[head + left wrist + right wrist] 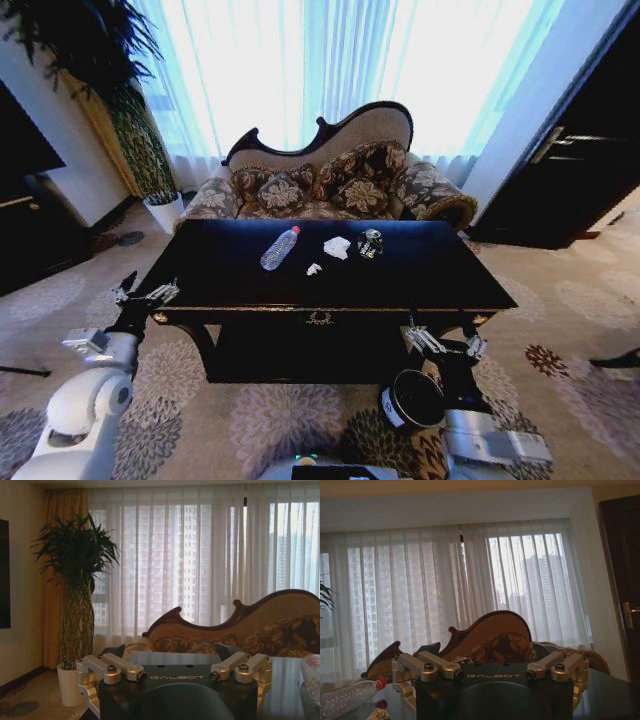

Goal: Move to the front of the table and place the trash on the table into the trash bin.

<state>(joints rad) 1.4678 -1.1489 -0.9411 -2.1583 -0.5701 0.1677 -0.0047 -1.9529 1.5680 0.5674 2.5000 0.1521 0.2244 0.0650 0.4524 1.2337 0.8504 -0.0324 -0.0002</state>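
The dark glossy table [440, 270] with gold trim stands right before me. On its top lies the trash: a clear plastic bottle [279, 248] with a red cap, a white crumpled paper [337, 247], a small white scrap [313, 269] and a crushed black can [370, 243]. The dark round trash bin [412, 400] sits on the carpet below the table's front right. My left gripper [145, 294] hovers open at the table's front left corner. Beside the bin, in front of the table edge, my right gripper [445, 344] is open too. Both wrist views show spread, empty fingers [117, 651] [427, 648], and the bottle [347, 698].
A patterned sofa [330, 180] stands behind the table before bright curtains. A tall potted plant [150, 150] is at the back left, a dark door [575, 165] at the right, a black cabinet [30, 230] at the left. Patterned carpet surrounds the table.
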